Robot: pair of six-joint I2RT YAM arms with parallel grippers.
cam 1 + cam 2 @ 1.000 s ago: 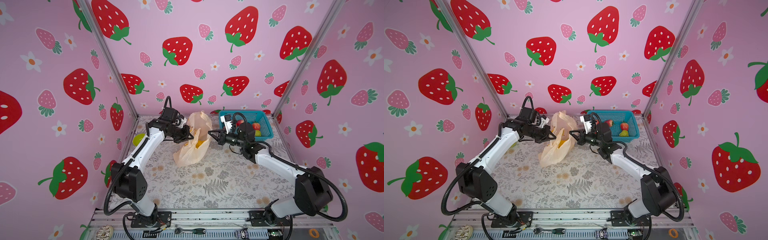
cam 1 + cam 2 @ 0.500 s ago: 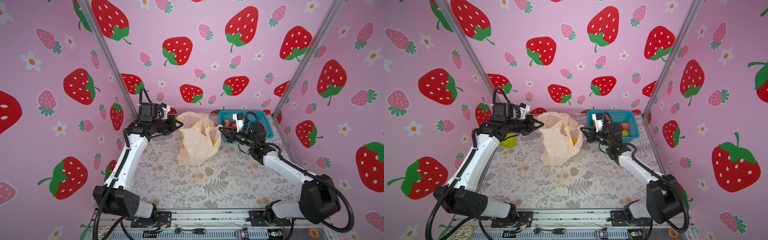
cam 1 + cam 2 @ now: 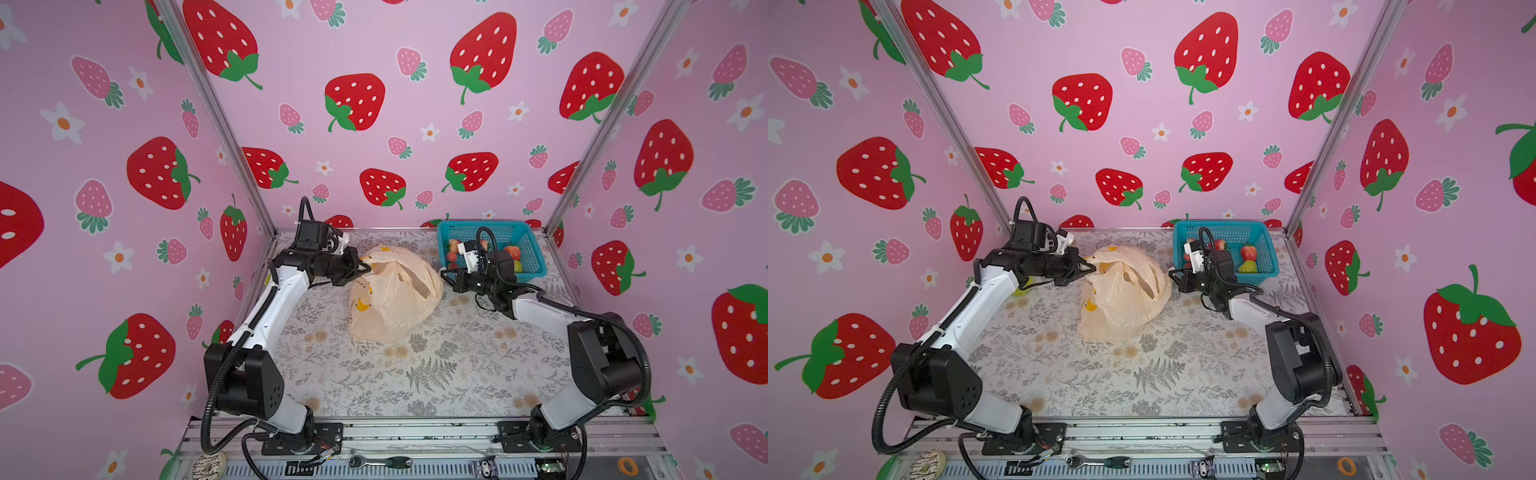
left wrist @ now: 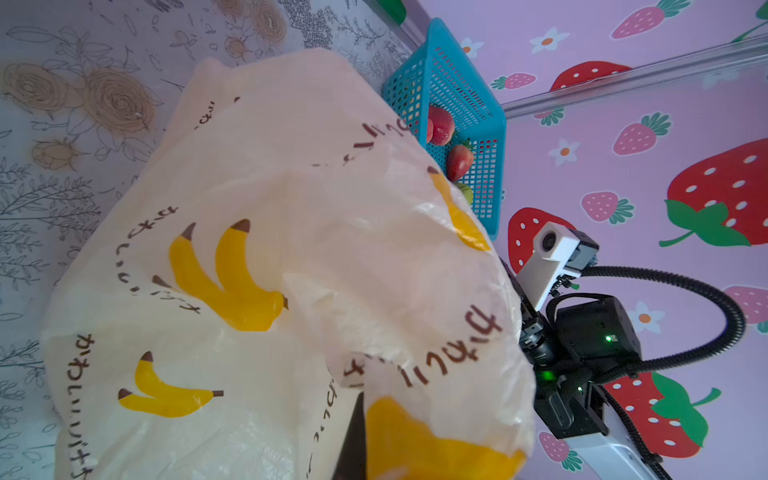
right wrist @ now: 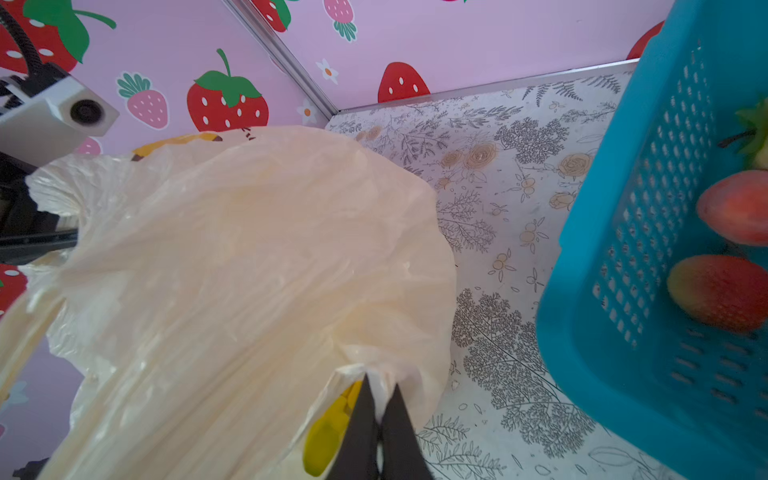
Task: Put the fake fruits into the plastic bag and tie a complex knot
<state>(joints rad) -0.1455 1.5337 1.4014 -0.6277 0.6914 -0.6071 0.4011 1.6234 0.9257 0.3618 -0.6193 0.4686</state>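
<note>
Nearest, a silver ratchet wrench with a dark green handle [image 3: 380, 461] lies on the metal front rail. Beyond it, midway across the floral-printed worktop [image 3: 415, 374], sits the thin, translucent pale-peach plastic bag [image 3: 395, 307], printed with yellow bananas and dark text. Its top is stretched between the two arms. The left pincer [image 3: 364, 269] is closed on the bag's left rim. The right pincer [image 5: 381, 383] pinches a fold of the right rim between nearly touching fingers. A yellow patch shows through the film beside the right pincer; I cannot tell whether it is fruit or print. Farthest, in the back right corner, the blue plastic mesh basket [image 3: 1229, 232] holds red-pink fake fruits [image 3: 1249, 252] and one green fake fruit [image 3: 1248, 266].
</note>
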